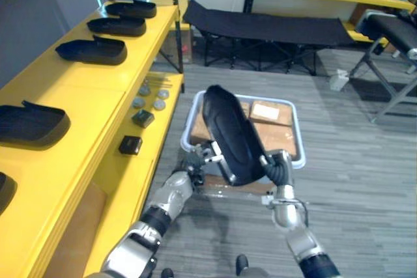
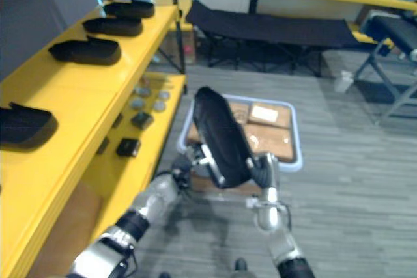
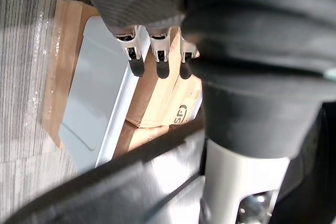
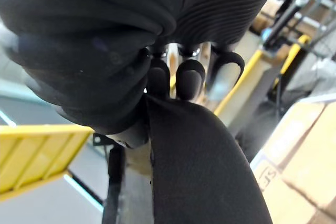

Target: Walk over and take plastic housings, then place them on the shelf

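I hold a long black plastic housing (image 1: 231, 135) upright and tilted between both hands in front of me. My left hand (image 1: 199, 159) presses against its lower left side, with straight fingers (image 3: 157, 56) lying beside it. On the lower right, my right hand (image 1: 277, 164) has its fingers (image 4: 184, 80) curled over the housing's rim (image 4: 205, 166). The yellow shelf (image 1: 98, 96) runs along my left. Several matching black housings lie in a row on it, the nearest one (image 1: 32, 125) and one farther along (image 1: 91, 50) among them.
Just under the held housing stands a white-rimmed tray (image 1: 296, 128) with cardboard boxes (image 1: 270, 112). The lower yellow ledge carries small black boxes (image 1: 130, 144) and round grey parts (image 1: 153, 96). A black cot (image 1: 260, 27) and a bench (image 1: 391, 37) stand farther back on the grey floor.
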### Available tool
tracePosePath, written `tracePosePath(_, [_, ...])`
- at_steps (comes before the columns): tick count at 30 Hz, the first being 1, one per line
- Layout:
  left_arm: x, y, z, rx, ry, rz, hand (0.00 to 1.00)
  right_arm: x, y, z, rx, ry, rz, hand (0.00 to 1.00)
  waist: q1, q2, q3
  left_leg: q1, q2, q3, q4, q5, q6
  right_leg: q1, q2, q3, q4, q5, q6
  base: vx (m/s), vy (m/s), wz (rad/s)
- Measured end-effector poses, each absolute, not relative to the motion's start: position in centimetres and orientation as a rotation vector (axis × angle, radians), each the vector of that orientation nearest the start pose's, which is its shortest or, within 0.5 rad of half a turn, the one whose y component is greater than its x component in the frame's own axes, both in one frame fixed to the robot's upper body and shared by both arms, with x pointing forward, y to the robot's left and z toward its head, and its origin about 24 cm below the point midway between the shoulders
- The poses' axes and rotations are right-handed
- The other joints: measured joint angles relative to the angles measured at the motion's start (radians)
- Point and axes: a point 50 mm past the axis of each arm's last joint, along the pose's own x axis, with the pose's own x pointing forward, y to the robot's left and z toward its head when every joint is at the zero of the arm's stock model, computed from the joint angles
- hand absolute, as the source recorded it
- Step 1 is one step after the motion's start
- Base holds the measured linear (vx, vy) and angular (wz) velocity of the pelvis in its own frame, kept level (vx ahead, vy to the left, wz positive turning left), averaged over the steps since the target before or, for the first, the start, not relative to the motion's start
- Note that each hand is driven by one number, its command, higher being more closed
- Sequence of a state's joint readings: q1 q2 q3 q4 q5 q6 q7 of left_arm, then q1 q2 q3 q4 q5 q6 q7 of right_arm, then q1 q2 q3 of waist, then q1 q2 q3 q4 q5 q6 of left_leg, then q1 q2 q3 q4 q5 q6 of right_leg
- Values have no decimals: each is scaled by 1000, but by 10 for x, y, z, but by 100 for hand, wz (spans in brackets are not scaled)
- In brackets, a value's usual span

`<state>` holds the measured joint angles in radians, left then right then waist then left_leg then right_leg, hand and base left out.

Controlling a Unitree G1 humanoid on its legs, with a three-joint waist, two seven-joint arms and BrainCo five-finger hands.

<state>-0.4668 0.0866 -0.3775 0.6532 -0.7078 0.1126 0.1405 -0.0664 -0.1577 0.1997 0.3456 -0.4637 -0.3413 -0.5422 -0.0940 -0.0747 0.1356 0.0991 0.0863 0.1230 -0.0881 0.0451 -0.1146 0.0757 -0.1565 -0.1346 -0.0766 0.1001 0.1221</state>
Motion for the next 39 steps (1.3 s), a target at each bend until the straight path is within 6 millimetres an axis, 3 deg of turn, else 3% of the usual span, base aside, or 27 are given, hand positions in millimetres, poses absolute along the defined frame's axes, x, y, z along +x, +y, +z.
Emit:
tracePosePath(8, [298, 70, -16, -329, 502, -225, 0, 249, -130, 6, -559, -199, -73, 100, 4, 0, 0, -1, 0, -4, 0, 1, 0, 1, 0, -3, 0, 0, 1, 0, 0, 0])
tracePosePath(9, [297, 71, -17, -331, 503, -223, 100, 249, -130, 4, -559, -192, -68, 100, 6, 0, 0, -2, 0, -4, 0, 1, 0, 1, 0, -3, 0, 0, 1, 0, 0, 0])
tracePosePath(16, [296, 77, -15, -397, 406, -177, 100, 240, -125, -4, -529, -168, -19, 100, 24, 0, 0, -12, 0, -10, 0, 4, 0, -3, -1, -12, 0, -1, 1, -1, -1, 3])
tracePosePath(25, [289, 90, -18, -540, 337, -71, 100, 233, -107, -6, -474, -188, 47, 100, 26, -7, -5, -12, 1, -23, 0, 5, 0, 10, -1, -31, 0, -5, 0, 0, -3, 6])
tracePosePath(31, [287, 90, -12, -560, 290, -55, 100, 230, -105, -6, -461, -193, 34, 100, 27, -14, -9, -12, 2, -18, 0, 5, 0, 8, -1, -28, 0, -6, -1, 1, 0, -1])
tracePosePath(32, [288, 89, -10, -556, 276, -59, 100, 230, -105, -5, -458, -195, 28, 0, 27, -15, -10, -12, 2, -15, 0, 5, 0, 6, 0, -27, 0, -6, -1, 5, 1, -5])
tracePosePath(39, [293, 86, 12, -478, 159, -74, 100, 227, -110, -9, -449, -169, 18, 0, 27, -25, -16, -14, 6, 0, 0, 2, -1, -6, 1, -9, 0, -5, -2, 4, 0, -7])
